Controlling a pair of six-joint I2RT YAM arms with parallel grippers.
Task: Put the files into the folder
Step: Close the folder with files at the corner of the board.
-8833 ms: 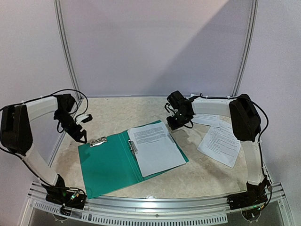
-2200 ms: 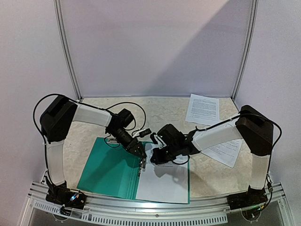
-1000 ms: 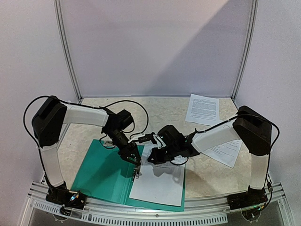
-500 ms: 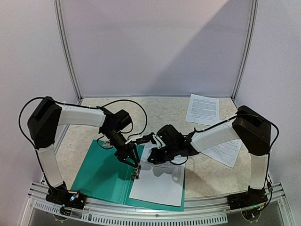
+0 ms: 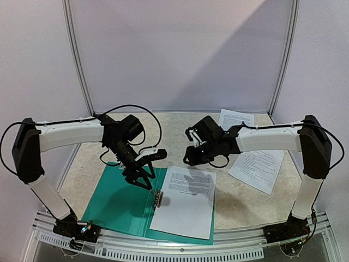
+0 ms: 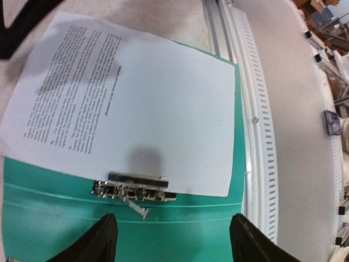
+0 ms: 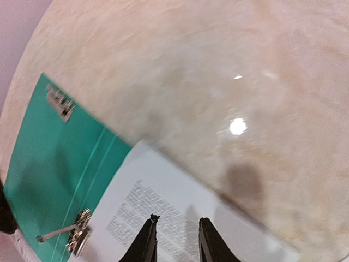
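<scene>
The teal folder [image 5: 117, 203] lies open near the table's front edge. One printed sheet of the files [image 5: 185, 203] rests on its right half, its left edge at the metal clip [image 5: 158, 197] on the spine. My left gripper [image 5: 143, 179] hangs open above the folder's left half, just left of the clip, holding nothing. In the left wrist view the fingers [image 6: 106, 244] stand wide apart over the folder [image 6: 65, 218], with the clip [image 6: 143, 188] and sheet [image 6: 142, 103] ahead. My right gripper [image 5: 190, 156] floats above the sheet's far edge, its jaws a little apart and empty [image 7: 177, 241].
Two more printed sheets lie on the marbled tabletop to the right, one [image 5: 259, 166] under the right arm and one [image 5: 235, 119] at the back. A second metal clip [image 7: 61, 103] sits on the folder's far left corner. The slotted metal rail [image 6: 256, 120] runs along the front edge.
Both grippers have lifted off the clip and sheet and drawn apart. The left one opened wider and moved left. The right one went from shut to slightly open and moved back and right.
</scene>
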